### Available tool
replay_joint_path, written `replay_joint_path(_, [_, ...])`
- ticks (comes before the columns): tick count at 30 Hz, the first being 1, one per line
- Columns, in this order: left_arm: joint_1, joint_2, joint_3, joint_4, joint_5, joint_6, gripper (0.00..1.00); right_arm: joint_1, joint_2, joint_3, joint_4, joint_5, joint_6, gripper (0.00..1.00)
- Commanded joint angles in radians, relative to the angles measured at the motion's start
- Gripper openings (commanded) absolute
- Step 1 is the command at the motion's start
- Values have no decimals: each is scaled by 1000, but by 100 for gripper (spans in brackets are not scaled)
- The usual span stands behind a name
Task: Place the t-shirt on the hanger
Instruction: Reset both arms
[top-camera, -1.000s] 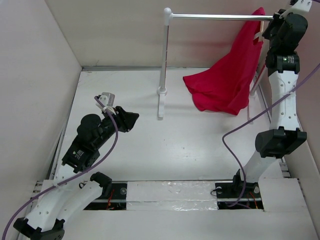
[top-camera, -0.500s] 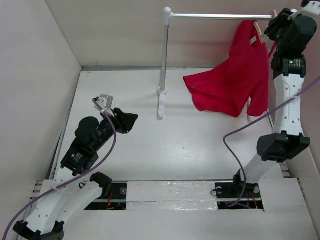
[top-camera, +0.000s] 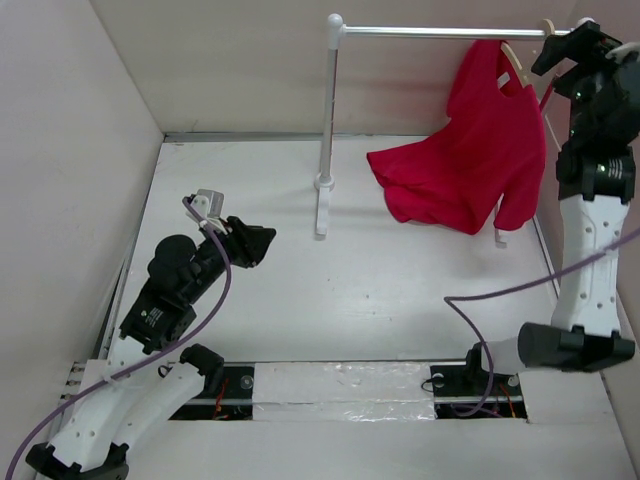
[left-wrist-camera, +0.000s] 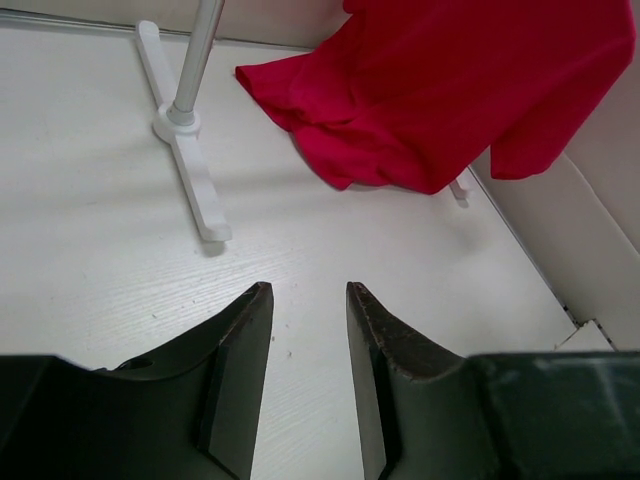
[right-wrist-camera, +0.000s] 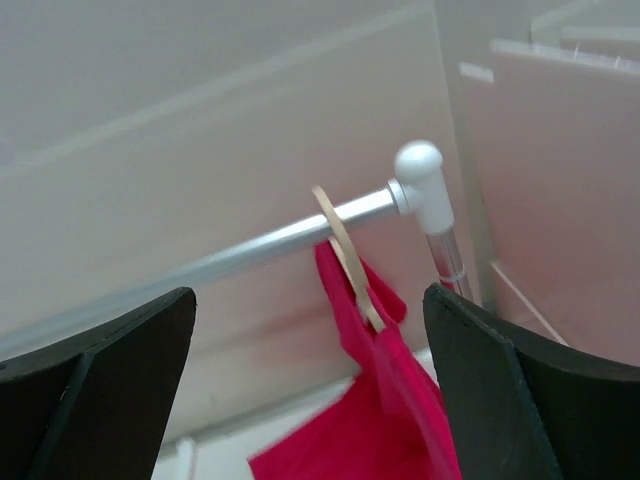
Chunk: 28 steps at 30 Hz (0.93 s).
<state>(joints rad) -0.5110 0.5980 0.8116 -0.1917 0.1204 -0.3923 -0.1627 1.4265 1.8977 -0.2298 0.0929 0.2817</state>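
The red t-shirt (top-camera: 470, 150) hangs on the pale beige hanger (top-camera: 515, 62), whose hook sits over the metal rail (top-camera: 430, 33) near its right end. The shirt's lower part trails down to the table. My right gripper (top-camera: 550, 52) is high up just right of the hanger, open and holding nothing. In the right wrist view its wide-apart jaws (right-wrist-camera: 310, 380) frame the hanger (right-wrist-camera: 345, 255) and the t-shirt (right-wrist-camera: 385, 420) without touching them. My left gripper (top-camera: 262, 240) hovers well above the table at the left, open and empty (left-wrist-camera: 308, 290), facing the t-shirt (left-wrist-camera: 450, 90).
The garment rack's white post (top-camera: 327, 120) and flat foot (top-camera: 320, 205) stand mid-table, also seen as the foot (left-wrist-camera: 190, 170) in the left wrist view. White walls close in the table on the left, back and right.
My right gripper has opened wide, let go of the hanger and pulled back to the right. The t-shirt now hangs from the rail by itself. The left jaws have opened slightly.
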Motion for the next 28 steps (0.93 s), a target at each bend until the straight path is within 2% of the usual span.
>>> replay_joint_path(1, [-4,-4,55,35,-4,10,33,47,-187,-99,168,-30,72,100])
replay_joint_path(5, [-4,-13,118,21,-8,-9,42,136,-439,-297,277,-178,143,100])
replay_joint_path(9, [-4,-41,190,25,-13,-31,53,228,-613,-498,406,-384,220,100])
replay_joint_path(14, [-4,-86,277,-21,-76,-31,61,275,-784,-693,399,-563,281,100])
replay_joint_path(16, [-4,-121,278,-23,-96,-42,62,275,-880,-758,318,-558,254,100])
replay_joint_path(21, [-4,-171,219,-12,-73,-82,62,275,-1041,-796,43,-409,159,100])
replay_joint_path(28, [-4,-188,129,9,-48,-166,61,275,-1126,-799,-83,-329,119,100])
